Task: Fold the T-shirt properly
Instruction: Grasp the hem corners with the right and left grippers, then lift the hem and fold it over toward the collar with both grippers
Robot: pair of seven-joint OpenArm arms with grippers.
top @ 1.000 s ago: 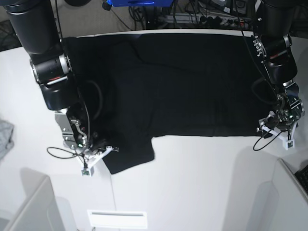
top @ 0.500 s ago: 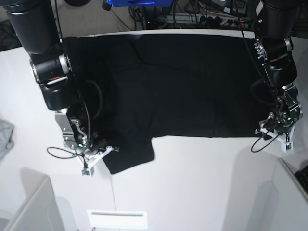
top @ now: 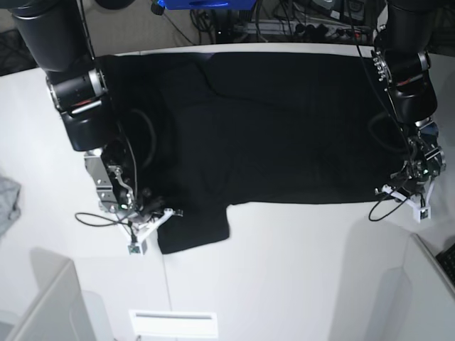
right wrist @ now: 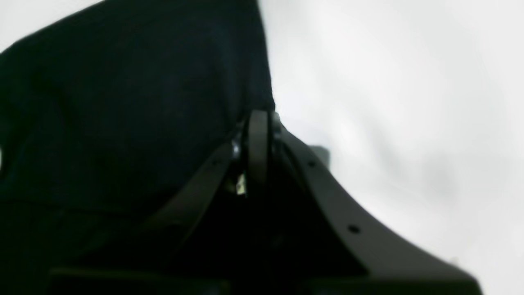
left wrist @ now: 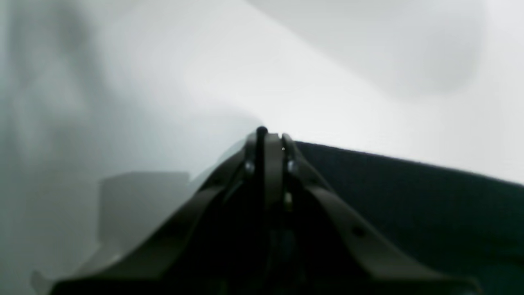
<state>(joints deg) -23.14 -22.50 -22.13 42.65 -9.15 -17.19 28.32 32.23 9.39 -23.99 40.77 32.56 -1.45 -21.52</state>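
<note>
The T-shirt (top: 270, 128) lies spread plain side up across the desk (top: 284, 270), from 9 to 3 o'clock. The right gripper (top: 151, 213) has its jaws pinched shut on the sleeve edge at 8 o'clock; the left gripper (top: 407, 186) has jaws closed on the hem corner at 4 o'clock, likely to lift both near corners together. Both wrist views are blurred; any print is hidden.

Both arms reach low, left claw (left wrist: 268, 137) and right claw (right wrist: 258, 119) pinched closed.
</note>
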